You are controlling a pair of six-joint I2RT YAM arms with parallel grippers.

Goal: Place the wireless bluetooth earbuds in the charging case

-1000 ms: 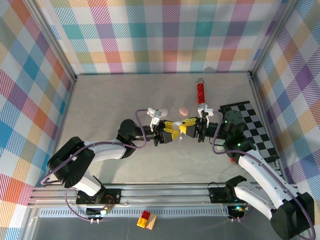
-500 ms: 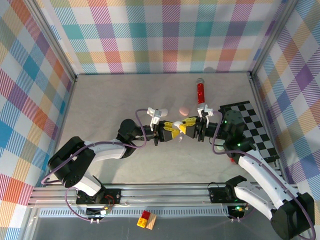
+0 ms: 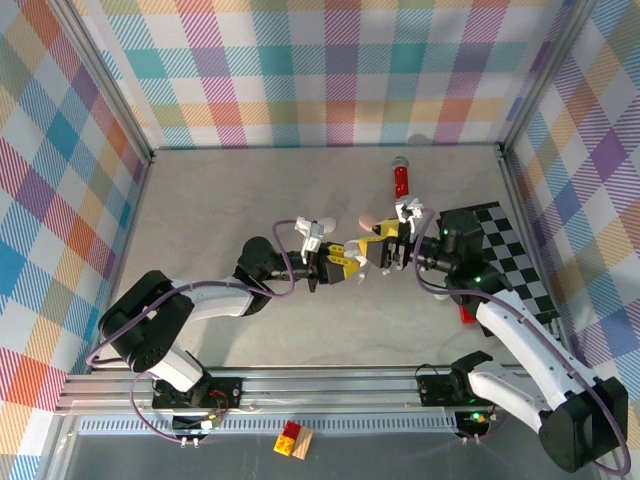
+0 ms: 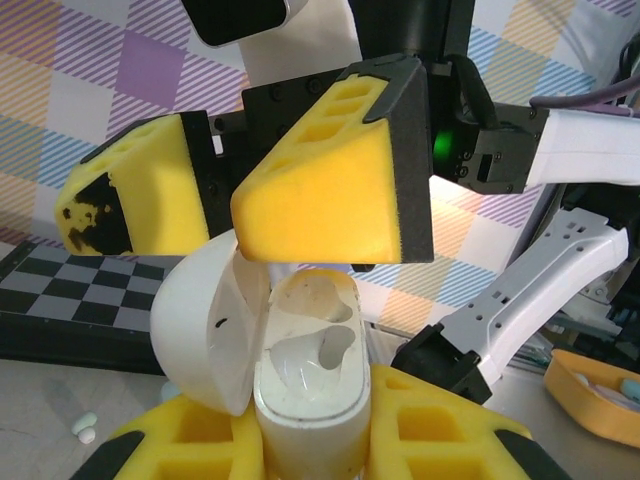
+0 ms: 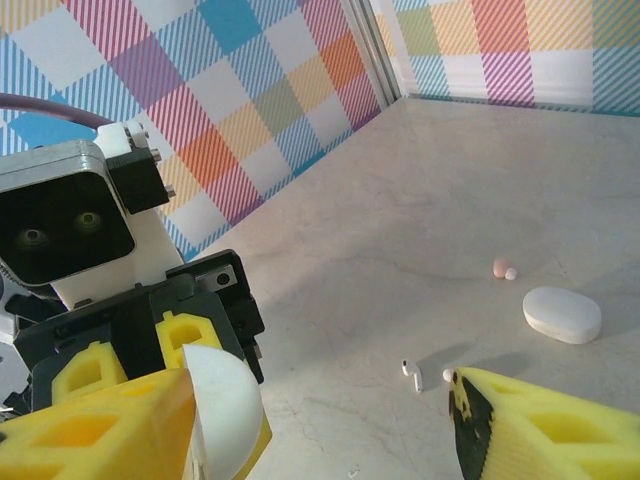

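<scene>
A tiny white short-stemmed earbud [image 5: 412,373] lies on the grey tabletop [image 5: 420,190]. Two more pale pieces [image 5: 502,268], one pinkish, lie farther off near a closed white pebble-shaped case [image 5: 562,313]. The open white plastic charging case [image 4: 310,410], its lid swung back, is clamped between the yellow foam pads of the left gripper [image 4: 310,455]. The right gripper [image 4: 225,215] hovers just above it with jaws spread, holding nothing.
</scene>
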